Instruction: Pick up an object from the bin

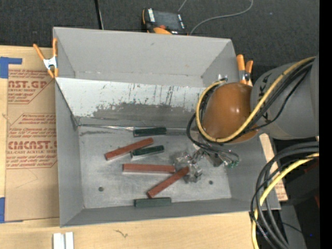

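Orange wrist cover (228, 110) sat centre-right | gripper (191, 170) below it, open or clenched: cannot tell | red-brown stick (165, 184) lay lower centre, upper end at gripper | likely light, rigid, slick; pinch across narrow sides.

Loose bars (149, 167) crowd mid-floor of the bin (91, 170); left side free.

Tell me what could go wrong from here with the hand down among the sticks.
The hand is at the very end of the slanted brown stick, so a grasp there may let it pivot or slip. The level brown stick ends right beside it and could be nudged or caught too.
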You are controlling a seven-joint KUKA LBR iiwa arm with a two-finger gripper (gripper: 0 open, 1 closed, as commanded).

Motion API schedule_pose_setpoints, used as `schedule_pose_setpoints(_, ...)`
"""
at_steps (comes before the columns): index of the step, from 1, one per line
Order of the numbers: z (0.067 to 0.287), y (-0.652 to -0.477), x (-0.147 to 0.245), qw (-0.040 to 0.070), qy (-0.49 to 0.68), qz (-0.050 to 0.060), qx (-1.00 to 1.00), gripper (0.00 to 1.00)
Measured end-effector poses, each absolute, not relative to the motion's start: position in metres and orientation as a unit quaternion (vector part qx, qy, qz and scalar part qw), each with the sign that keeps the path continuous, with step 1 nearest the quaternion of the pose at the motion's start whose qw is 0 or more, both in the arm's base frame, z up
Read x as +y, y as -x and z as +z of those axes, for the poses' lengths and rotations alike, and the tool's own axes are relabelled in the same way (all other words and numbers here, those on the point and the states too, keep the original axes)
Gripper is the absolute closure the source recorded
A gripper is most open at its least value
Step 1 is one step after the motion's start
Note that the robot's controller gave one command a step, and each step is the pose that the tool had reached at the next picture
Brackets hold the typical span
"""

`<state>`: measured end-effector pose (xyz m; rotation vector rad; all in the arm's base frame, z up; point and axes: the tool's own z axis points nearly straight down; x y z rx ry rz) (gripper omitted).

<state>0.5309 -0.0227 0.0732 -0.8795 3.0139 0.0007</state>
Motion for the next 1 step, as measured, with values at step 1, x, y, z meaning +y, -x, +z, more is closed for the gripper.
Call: schedule_pose_setpoints(1, 0.2492, -0.5261, 0.0493, 0.005, 0.385, -0.001, 0.923, 1.0)
